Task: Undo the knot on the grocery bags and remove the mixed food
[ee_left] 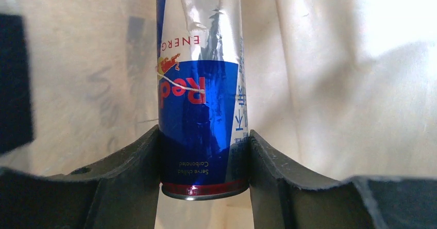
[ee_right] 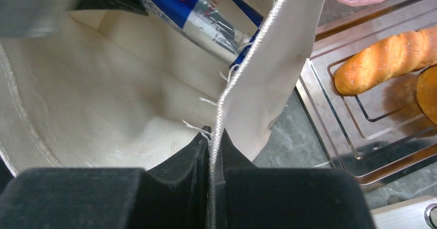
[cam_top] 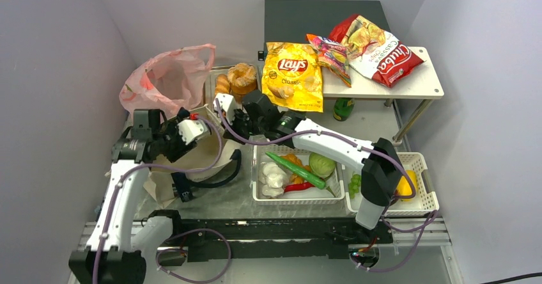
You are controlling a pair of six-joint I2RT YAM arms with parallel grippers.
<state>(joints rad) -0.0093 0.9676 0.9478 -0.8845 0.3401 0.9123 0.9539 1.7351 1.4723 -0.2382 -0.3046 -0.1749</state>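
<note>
The beige tote [cam_top: 203, 151] with dark straps lies open on the table's left side. My left gripper [ee_left: 203, 136] reaches into it [cam_top: 192, 129] and is shut on a blue and silver Red Bull can [ee_left: 202, 95], one finger on each side near its base. My right gripper [ee_right: 214, 138] is shut on the tote's stitched rim [ee_right: 242, 59] and holds the mouth open; the can [ee_right: 201, 12] shows inside. The pink plastic bag [cam_top: 167, 79] stands open at the back left. The Lay's bag [cam_top: 293, 74] and pink snack bag [cam_top: 331, 57] lie on the white side table [cam_top: 409, 86].
A metal tray [cam_top: 217, 73] holds a ring bun [cam_top: 243, 76] and a baguette [ee_right: 384, 61]. A white basket [cam_top: 297, 197] holds garlic [cam_top: 271, 176], a long green vegetable [cam_top: 297, 170] and cabbage [cam_top: 321, 164]. A second basket [cam_top: 425, 197] holds grapes [cam_top: 354, 183]. The red Cassava bag [cam_top: 380, 52] lies at the back right.
</note>
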